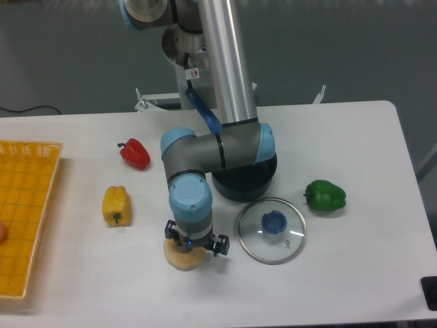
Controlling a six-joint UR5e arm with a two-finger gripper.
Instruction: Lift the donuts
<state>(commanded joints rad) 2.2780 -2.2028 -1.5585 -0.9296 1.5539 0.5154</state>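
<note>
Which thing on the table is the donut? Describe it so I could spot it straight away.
Start at the big silver arm and follow it down to its blue-capped wrist and gripper near the table's front edge. The donut lies directly beneath, partly hidden. It is pale cream-beige, unlike the yellow pepper to its left and the glass lid to its right.

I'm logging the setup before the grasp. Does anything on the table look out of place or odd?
Only the glass lid: it lies flat on the table beside the dark pot rather than on it. The peppers and the donut, which sits under the gripper, look intact, and nothing is spilled.
</note>
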